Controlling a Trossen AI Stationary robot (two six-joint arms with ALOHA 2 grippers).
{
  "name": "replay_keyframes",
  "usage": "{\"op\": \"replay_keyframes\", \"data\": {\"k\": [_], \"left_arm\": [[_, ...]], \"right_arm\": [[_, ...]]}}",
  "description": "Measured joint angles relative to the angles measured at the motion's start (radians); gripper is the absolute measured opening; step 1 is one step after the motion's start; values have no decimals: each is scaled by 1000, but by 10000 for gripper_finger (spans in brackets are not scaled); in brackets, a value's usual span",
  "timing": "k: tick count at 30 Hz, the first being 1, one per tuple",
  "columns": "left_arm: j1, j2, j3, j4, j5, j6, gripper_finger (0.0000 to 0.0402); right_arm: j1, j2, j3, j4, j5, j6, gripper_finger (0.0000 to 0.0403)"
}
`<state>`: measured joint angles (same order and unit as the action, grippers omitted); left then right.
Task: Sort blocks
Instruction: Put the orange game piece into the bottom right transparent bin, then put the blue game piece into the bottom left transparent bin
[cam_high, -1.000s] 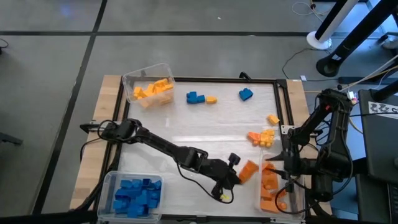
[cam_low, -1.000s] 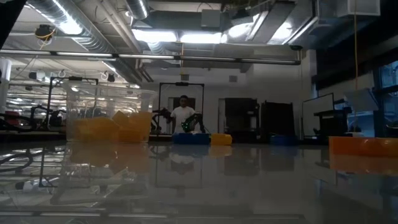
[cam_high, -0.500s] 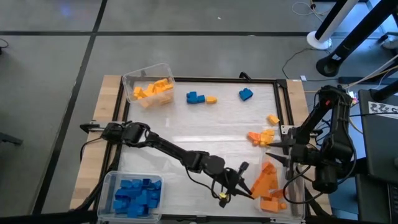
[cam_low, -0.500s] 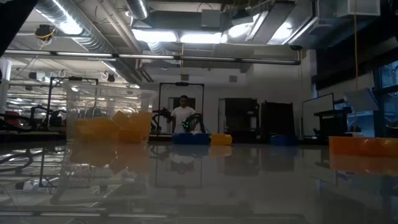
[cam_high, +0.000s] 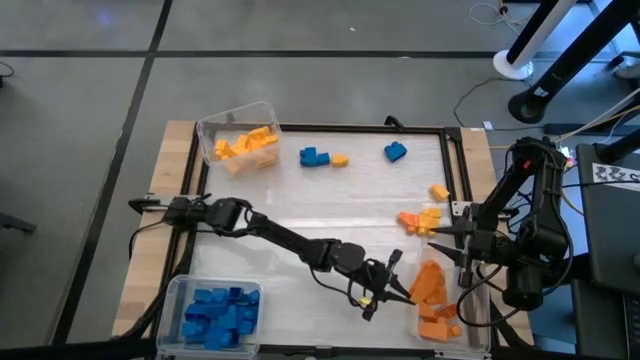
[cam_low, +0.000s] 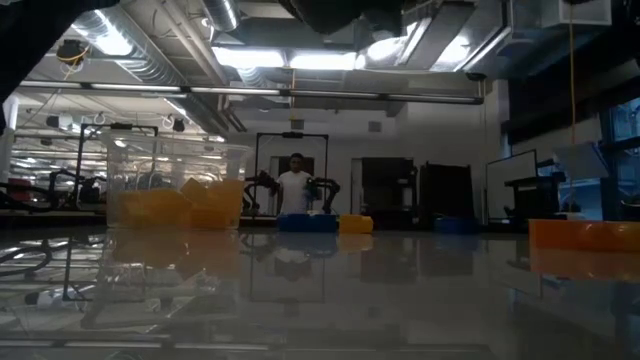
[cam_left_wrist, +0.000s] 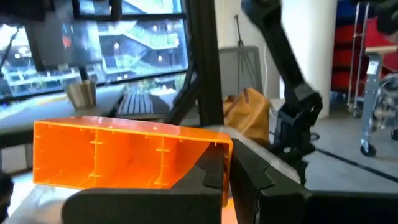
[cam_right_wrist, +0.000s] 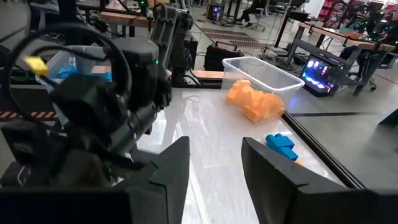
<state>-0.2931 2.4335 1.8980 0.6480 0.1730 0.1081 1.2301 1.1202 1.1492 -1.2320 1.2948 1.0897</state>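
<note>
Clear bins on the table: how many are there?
3. One holding orange blocks at the far left corner, one holding blue blocks at the near left corner, and one with orange blocks at the near right, partly hidden by the right arm.

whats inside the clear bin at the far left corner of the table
The clear bin holds a heap of yellow-orange blocks. The top ones cover whatever lies under them.
</note>
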Motion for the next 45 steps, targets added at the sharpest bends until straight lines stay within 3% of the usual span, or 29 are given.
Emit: {"op": "replay_keyframes", "data": {"k": [15, 26, 36, 45], "left_arm": [[-1, 134, 264, -92, 31, -4, 0], [11, 138, 266, -145, -23, 48, 40], [11, 138, 266, -203, -54, 45, 120], [19, 138, 266, -312, -56, -56, 146]], "right_arm": [[0, 1, 0, 3, 5, 0, 147], [0, 1, 0, 3, 5, 1, 147], [0, 1, 0, 3, 5, 1, 147], [0, 1, 0, 9, 4, 3, 147]]}}
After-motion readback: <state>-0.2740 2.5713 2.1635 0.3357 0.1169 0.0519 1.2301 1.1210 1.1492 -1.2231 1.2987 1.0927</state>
